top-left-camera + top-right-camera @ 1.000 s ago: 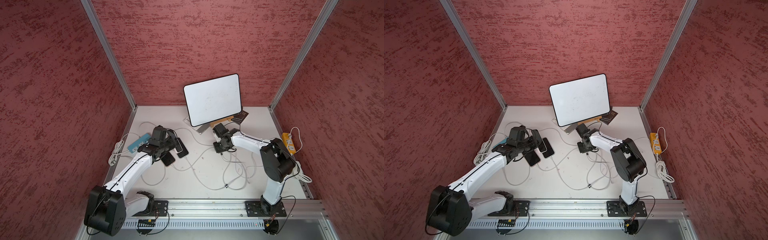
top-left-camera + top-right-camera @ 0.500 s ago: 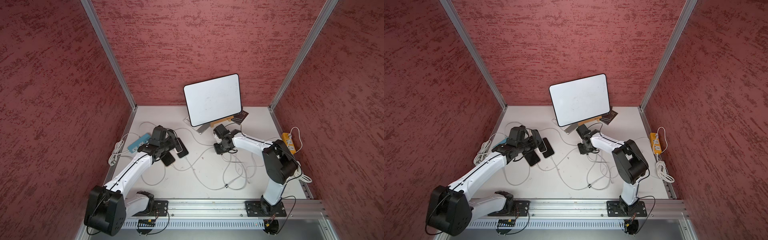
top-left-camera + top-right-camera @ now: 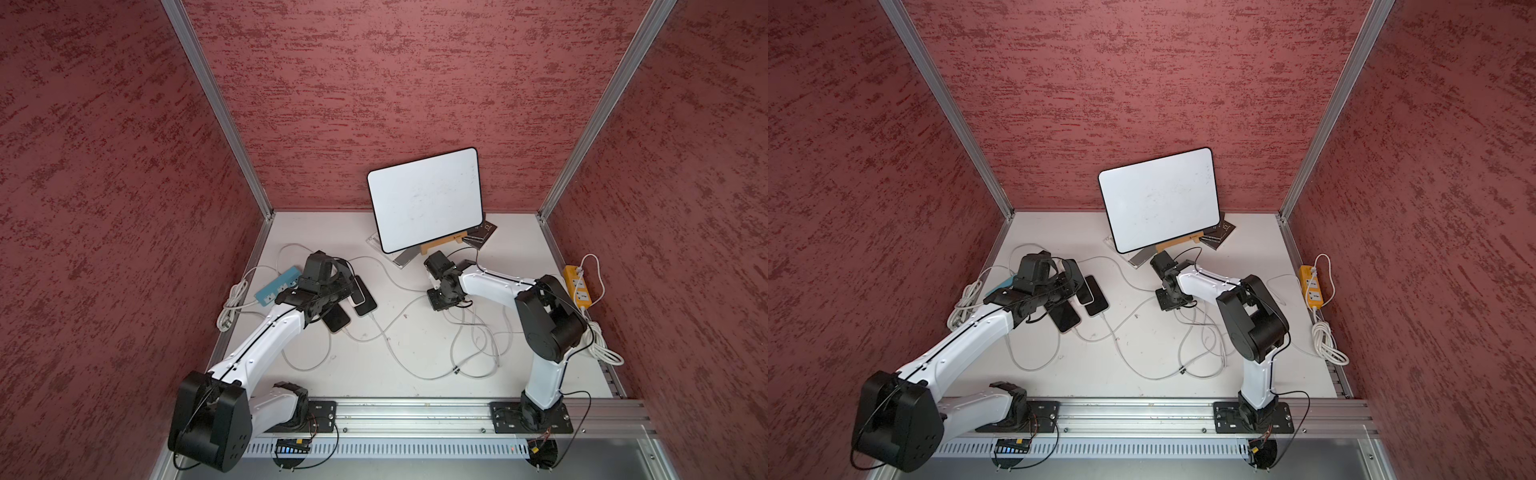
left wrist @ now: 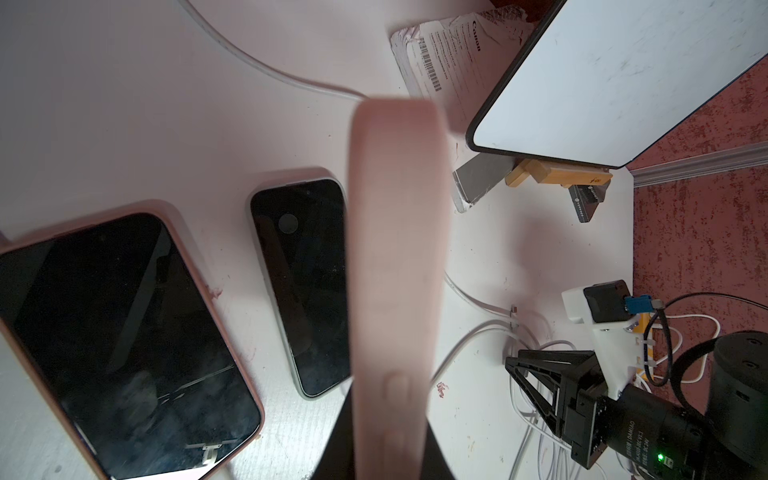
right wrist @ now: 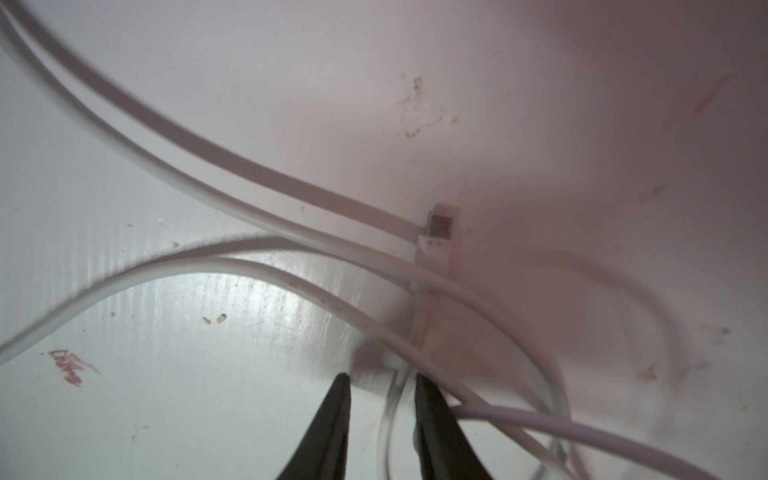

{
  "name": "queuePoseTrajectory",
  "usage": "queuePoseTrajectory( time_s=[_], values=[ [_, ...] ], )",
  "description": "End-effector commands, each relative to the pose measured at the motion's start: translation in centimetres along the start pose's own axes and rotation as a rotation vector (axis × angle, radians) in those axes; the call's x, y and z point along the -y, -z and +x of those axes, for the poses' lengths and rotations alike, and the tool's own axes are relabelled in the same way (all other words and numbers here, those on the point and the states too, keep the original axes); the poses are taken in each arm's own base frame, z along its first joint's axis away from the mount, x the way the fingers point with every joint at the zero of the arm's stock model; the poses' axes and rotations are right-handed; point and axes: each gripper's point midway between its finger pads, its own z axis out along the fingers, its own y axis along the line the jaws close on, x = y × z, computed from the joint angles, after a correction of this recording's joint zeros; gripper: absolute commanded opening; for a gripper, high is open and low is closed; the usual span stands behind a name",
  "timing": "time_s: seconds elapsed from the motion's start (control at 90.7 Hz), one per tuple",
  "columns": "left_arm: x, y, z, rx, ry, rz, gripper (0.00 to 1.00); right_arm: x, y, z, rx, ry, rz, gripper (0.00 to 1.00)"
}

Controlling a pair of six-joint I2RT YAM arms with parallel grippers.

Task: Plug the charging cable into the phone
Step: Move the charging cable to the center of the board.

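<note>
My left gripper (image 4: 390,440) is shut on a pink-cased phone (image 4: 395,249), held edge-on above the table. In both top views it (image 3: 338,286) hovers over the phones at the left. Two more phones lie flat below it: a pink-cased one (image 4: 124,332) and a dark one (image 4: 307,291). My right gripper (image 5: 380,378) is down at the table with its jaws slightly apart, open. A thin white charging cable (image 5: 388,415) runs between its fingers. It (image 3: 440,299) sits in front of the whiteboard. The cable's plug lies just ahead of the jaws.
A small whiteboard (image 3: 426,199) leans on a wooden stand at the back. A blue power strip (image 3: 276,286) lies far left, an orange one (image 3: 577,286) far right. Loose white cable loops (image 3: 473,345) cover the middle. A small tie (image 5: 438,232) bundles cables.
The right gripper's jaws have parted a little around the cable. The left arm and its phone have not moved.
</note>
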Motion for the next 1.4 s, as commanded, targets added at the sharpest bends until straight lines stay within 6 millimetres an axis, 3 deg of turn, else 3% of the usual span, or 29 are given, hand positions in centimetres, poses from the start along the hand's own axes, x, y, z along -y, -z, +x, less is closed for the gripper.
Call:
queuePoseTrajectory(
  time_s=[0.0, 0.198, 0.397, 0.672, 0.805, 0.992, 1.113, 1.389],
  values=[
    [0.8, 0.2, -1.0, 0.039, -0.017, 0.031, 0.0, 0.5, -0.4, -0.2, -0.01, -0.001, 0.049, 0.3],
    [0.9, 0.2, -1.0, 0.035, -0.018, 0.033, 0.0, -0.3, -2.0, 0.6, -0.057, 0.006, 0.015, 0.24],
    [0.9, 0.2, -1.0, 0.036, -0.018, 0.034, 0.0, -2.3, -1.8, 2.5, -0.108, 0.083, 0.004, 0.07],
    [0.8, 0.2, -0.9, 0.036, -0.018, 0.032, 0.0, -7.0, 0.9, 6.4, -0.208, 0.322, -0.106, 0.01],
    [0.9, 0.3, -1.0, 0.037, -0.018, 0.036, 0.0, -8.7, 1.8, 6.7, -0.163, 0.388, -0.17, 0.03],
    [0.8, 0.1, -0.9, 0.035, -0.017, 0.034, 0.0, -9.7, 0.6, 5.7, -0.112, 0.358, -0.201, 0.27],
    [0.8, 0.2, -0.9, 0.035, -0.019, 0.033, 0.0, -10.0, 0.3, 4.7, -0.068, 0.345, -0.194, 0.37],
    [0.7, 0.2, -0.9, 0.037, -0.018, 0.033, 0.0, -10.1, 0.0, 4.0, -0.053, 0.336, -0.162, 0.34]
  ],
)
